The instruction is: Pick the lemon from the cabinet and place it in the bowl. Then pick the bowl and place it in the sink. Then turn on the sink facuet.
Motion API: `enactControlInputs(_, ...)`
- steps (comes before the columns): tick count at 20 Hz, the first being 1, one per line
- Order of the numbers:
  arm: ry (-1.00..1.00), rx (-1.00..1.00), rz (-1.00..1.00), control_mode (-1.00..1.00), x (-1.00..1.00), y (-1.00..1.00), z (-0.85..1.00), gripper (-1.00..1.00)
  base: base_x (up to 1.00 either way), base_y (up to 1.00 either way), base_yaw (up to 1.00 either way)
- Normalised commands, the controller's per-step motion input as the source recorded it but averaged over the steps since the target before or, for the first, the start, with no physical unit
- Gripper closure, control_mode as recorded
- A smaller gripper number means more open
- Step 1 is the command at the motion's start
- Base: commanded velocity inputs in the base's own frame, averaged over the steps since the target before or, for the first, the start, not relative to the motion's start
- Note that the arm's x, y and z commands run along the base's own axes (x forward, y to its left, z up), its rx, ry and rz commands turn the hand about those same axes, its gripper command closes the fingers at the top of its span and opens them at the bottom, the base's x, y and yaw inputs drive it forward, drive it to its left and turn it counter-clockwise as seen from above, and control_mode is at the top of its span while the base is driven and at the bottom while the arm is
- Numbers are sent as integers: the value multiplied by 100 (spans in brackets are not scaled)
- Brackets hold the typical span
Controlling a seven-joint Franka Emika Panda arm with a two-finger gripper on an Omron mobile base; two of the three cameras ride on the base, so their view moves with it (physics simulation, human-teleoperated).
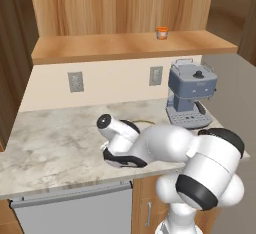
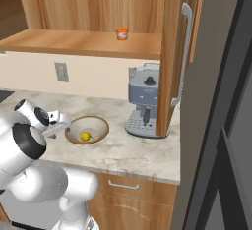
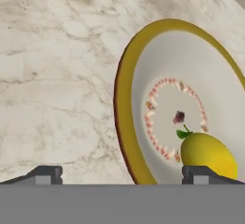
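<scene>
From the left base view, my arm reaches low across the marble table [image 1: 50, 143], hiding most of the bowl [image 1: 142, 123], of which I see a thin strip of rim. A coffee machine [image 1: 191, 97] stands to the right, and a small orange-lidded jar [image 1: 162, 33] sits on the cabinet [image 1: 115, 45] shelf.

From the right base view, the bowl [image 2: 87, 129] rests on the table to the left of the coffee machine, with the lemon [image 2: 85, 136] lying inside it.

In the hand view, my gripper [image 3: 122, 174] is spread wide open, grasping nothing; its fingertips [image 3: 45, 174] straddle the bowl's [image 3: 123, 98] near rim, and the lemon [image 3: 206, 155] lies inside by one tip.
</scene>
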Motion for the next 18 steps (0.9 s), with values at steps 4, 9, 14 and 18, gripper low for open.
enactControlInputs(4,7,-8,0,-100,1,-2,-35,-100,0,0,0)
enactControlInputs(9,1,-2,0,-100,2,-16,-11,-100,0,0,0)
enactControlInputs(14,0,-3,0,-100,4,-12,0,-100,0,0,0)
enactControlInputs(18,0,-1,0,-100,0,-24,0,-100,0,0,0)
